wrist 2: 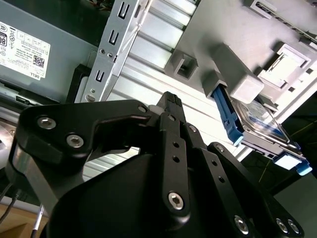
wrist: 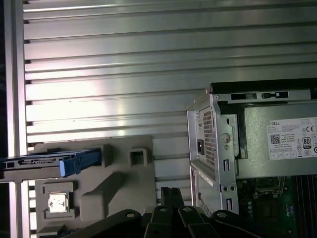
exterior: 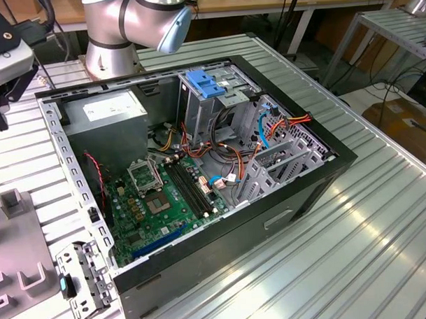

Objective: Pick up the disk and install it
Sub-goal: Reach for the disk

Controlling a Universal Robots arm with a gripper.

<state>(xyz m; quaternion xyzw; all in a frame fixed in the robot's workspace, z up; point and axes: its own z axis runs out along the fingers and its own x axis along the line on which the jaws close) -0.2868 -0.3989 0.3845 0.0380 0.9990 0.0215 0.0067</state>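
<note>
A grey holder (wrist 2: 233, 74) half hides the disk (wrist 2: 262, 124).

A shiny silver table (exterior: 355, 224) with long grooves catches bright light. Behind it stands a wooden desk (exterior: 263, 2) with white legs. A brown box (exterior: 401, 121) sits on the floor (exterior: 356, 98).

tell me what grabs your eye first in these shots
The open black computer case dominates the exterior view, its green motherboard bare and a pale blue slotted bracket atop the metal drive cage. In both wrist views the flat blue-railed hard disk stands on edge in a grey moulded holder outside the case.
</note>
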